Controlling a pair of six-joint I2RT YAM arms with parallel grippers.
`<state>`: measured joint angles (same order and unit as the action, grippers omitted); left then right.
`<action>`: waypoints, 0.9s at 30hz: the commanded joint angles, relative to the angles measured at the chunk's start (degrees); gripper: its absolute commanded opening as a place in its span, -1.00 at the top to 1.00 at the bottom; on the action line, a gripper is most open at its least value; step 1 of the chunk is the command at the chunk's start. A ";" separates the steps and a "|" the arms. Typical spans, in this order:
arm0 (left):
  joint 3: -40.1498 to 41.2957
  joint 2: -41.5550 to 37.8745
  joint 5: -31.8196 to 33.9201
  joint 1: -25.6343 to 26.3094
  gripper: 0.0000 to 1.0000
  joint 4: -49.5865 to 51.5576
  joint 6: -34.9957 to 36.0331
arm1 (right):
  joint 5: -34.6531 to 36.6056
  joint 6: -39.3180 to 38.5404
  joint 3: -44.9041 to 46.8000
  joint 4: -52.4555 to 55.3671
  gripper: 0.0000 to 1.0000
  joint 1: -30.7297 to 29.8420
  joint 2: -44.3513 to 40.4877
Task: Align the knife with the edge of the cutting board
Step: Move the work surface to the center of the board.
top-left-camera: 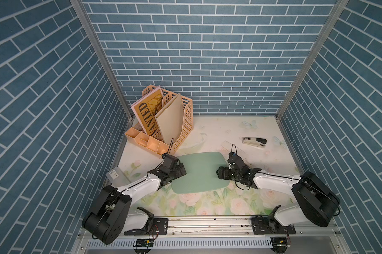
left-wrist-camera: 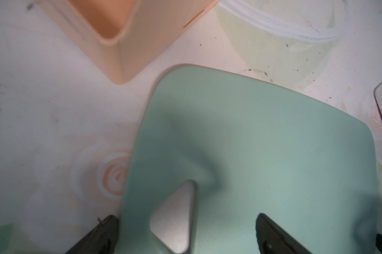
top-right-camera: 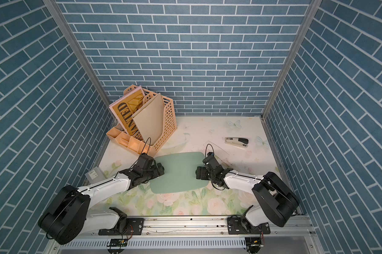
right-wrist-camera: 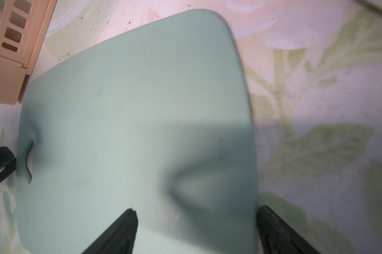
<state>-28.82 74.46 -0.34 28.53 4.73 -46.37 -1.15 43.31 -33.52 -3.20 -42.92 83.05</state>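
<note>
Peach desk organiser [top-left-camera: 163,123] stands far left on the worktop [top-left-camera: 216,129]; not involved.

Left gripper [left-wrist-camera: 185,216]: jaws spread, empty, straddling the short edge of the cutting board [top-left-camera: 200,171] that has the triangular handle hole. We cannot tell whether they touch it.

The board lies flat, mid-worktop, between the two arms.

Right gripper [right-wrist-camera: 197,209]: jaws spread wide, holding nothing, over the opposite short edge.

The knife [top-right-camera: 222,152] lies flat on the worktop just beyond the board's far right corner, skewed to its edges, partly hidden behind the right wrist. We cannot make out the handle. Stapler [top-left-camera: 254,143] lies farther right, apart.

Judgement: alignment not begun; knife ungrasped. The next move calls for both arms to shift the board between them, back and to the right, toward the knife.
</note>
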 commanded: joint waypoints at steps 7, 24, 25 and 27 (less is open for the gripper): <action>-3.38 4.75 -9.84 2.33 -0.99 -2.51 -1.64 | -5.34 1.88 -0.85 1.41 -0.76 2.51 0.36; -10.08 8.84 -7.07 2.29 -0.99 2.31 1.50 | -5.89 -0.92 -0.15 2.55 -0.77 6.56 -2.60; -10.43 8.86 -6.81 2.18 -0.99 2.74 1.64 | -5.91 -1.02 -0.14 2.72 -0.76 6.79 -2.71; -11.53 8.89 -6.19 2.15 -0.99 4.26 1.72 | -5.96 -1.12 -0.30 2.90 -0.76 6.97 -3.09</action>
<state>-37.93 83.07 -3.92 29.54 7.62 -45.39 -3.73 43.16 -33.69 -0.58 -35.77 81.62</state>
